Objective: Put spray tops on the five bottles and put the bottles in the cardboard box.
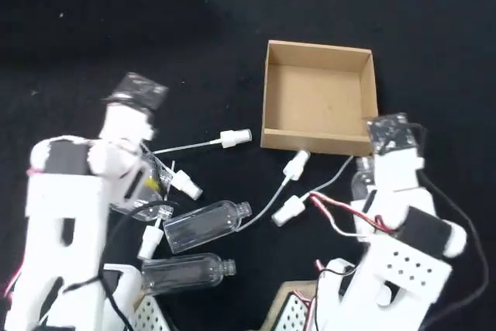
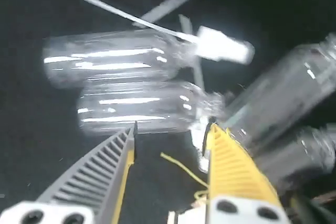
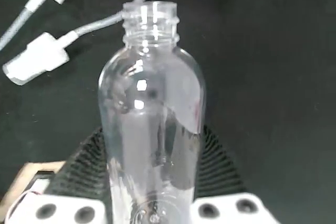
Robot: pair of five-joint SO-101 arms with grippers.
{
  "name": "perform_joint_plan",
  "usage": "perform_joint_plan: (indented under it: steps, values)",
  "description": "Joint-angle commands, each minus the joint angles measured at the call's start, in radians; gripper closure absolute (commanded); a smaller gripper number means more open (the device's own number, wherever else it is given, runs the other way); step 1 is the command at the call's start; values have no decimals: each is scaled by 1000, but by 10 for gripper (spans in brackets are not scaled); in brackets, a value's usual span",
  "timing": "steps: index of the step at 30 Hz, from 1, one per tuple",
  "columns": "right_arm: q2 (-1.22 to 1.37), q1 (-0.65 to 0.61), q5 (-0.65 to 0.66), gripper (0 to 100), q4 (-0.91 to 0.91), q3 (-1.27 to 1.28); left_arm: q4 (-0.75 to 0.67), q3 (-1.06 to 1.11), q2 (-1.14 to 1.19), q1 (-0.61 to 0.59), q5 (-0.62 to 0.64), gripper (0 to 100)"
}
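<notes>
My right gripper (image 3: pixel 153 150) is shut on a clear, capless bottle (image 3: pixel 151 103), whose open neck points away from the wrist. In the high view this bottle (image 1: pixel 359 182) sits just in front of the cardboard box (image 1: pixel 318 143). My left gripper (image 2: pixel 170 132) is open above two clear bottles (image 2: pixel 131 106) lying side by side, with a white spray top (image 2: pixel 223 45) just beyond them. Two more bottles (image 1: pixel 205 224) (image 1: pixel 186 271) lie near the table's front. Loose spray tops (image 1: pixel 236 138) (image 1: pixel 297 163) (image 1: pixel 288 210) lie between the arms.
The box's inside holds nothing. Further spray tops (image 1: pixel 186 184) (image 1: pixel 151 239) lie beside the left arm (image 1: pixel 70 215). Red and white cables (image 1: pixel 341 218) run along the right arm. Black cloth covers the table, with open room at the back left.
</notes>
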Motion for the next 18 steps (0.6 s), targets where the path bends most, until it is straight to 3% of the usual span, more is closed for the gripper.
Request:
perform_joint_plan:
  steps: [1,6,13,18]
  values:
    - [53,-63,-14,988,-26,-10,-31,-61,86,124,-11,789]
    - [53,-63,-14,988,-34,-4,-140,-54,172,185,-66,786]
    - [53,-63,-14,988,-34,-4,-166,-1,242,268,-491,785]
    - [58,-63,-14,988,-32,-2,-331,101,253,295,-514,776]
